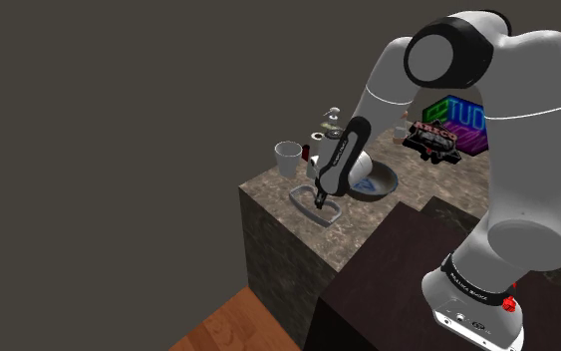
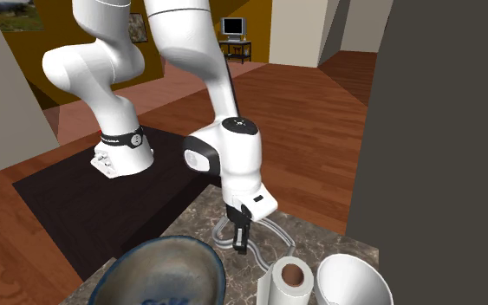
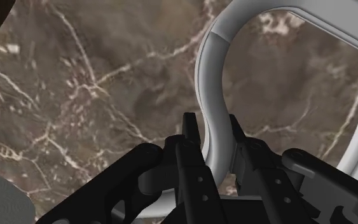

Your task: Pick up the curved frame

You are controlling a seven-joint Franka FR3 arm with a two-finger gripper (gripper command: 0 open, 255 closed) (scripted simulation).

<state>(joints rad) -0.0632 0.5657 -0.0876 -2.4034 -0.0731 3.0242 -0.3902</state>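
Dark grey wall fills the shoulder view's left, and a brown marbled counter (image 1: 363, 221) juts in from the right. One pale grey curved frame (image 1: 301, 196), a flat rounded loop, lies on the stone close to the counter's near edge. One white cup (image 1: 288, 157) and one bowl (image 1: 376, 183) stand just behind it. The black gripper (image 1: 320, 202) reaches down onto the frame.

Second exterior view: the gripper (image 2: 240, 247) stands upright on the frame (image 2: 275, 227). Near it are one paper roll (image 2: 289, 282), the cup (image 2: 350, 282) and the bowl (image 2: 159, 273).

Wrist view: both fingers (image 3: 190, 137) pinch the frame's (image 3: 212, 63) smooth rim between them. Open bare counter (image 3: 75, 95) spreads beside it.
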